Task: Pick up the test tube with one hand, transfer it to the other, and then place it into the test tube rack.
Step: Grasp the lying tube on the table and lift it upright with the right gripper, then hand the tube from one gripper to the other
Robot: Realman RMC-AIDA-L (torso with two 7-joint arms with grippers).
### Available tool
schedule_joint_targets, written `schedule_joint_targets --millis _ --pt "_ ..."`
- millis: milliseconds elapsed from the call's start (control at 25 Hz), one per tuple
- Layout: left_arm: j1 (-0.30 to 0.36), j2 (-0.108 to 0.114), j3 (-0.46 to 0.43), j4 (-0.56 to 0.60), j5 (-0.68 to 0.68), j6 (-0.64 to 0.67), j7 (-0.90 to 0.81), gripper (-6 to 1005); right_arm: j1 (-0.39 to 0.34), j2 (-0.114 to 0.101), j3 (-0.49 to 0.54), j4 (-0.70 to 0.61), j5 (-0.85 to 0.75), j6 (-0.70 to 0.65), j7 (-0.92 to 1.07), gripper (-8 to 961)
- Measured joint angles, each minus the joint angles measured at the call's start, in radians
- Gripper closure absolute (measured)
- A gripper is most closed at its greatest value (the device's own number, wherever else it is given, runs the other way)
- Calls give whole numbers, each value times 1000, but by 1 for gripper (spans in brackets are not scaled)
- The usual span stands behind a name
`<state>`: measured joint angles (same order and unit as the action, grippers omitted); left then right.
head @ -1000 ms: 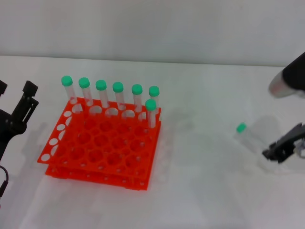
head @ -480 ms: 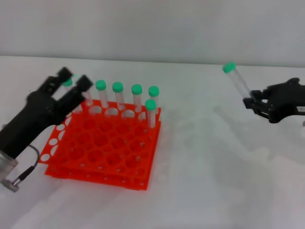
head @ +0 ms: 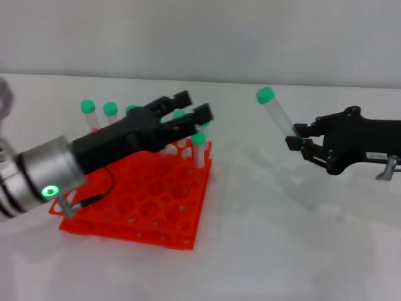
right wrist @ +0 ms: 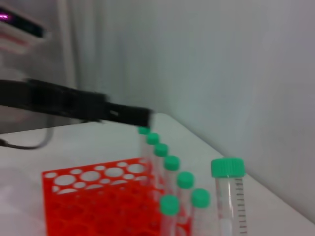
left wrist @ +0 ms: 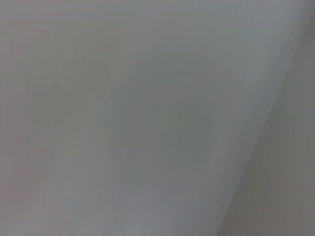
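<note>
My right gripper is shut on the lower part of the test tube, held in the air right of the rack. The tube tilts, with its green cap up and toward the rack. The tube also shows in the right wrist view. My left gripper, on a silver wrist with a green light, reaches across above the orange test tube rack. It is open and empty, its fingertips well short of the held tube. In the right wrist view the left gripper hangs above the rack.
Several green-capped tubes stand in the rack's back row, one more at its right edge, partly hidden behind the left arm. They also show in the right wrist view. The left wrist view shows only a grey wall.
My left arm has swung right over the rack toward the tube. My right gripper has carried the tube left, toward the rack.
</note>
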<state>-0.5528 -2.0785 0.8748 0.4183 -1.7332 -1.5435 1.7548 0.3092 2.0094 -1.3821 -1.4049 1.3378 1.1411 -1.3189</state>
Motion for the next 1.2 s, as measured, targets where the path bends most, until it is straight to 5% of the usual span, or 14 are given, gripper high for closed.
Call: schedule_joint_targets --millis 400,1080,1200 --pt "-103 -3 82 -61 2 70 -13 141 6 1 -33 -6 38 2 -39 758" --pt "-122 -8 111 -63 -9 95 -9 141 15 2 -74 -12 40 3 -52 756" --pt "-133 -8 159 -65 -26 128 -9 233 17 2 -74 -12 37 0 -52 756"
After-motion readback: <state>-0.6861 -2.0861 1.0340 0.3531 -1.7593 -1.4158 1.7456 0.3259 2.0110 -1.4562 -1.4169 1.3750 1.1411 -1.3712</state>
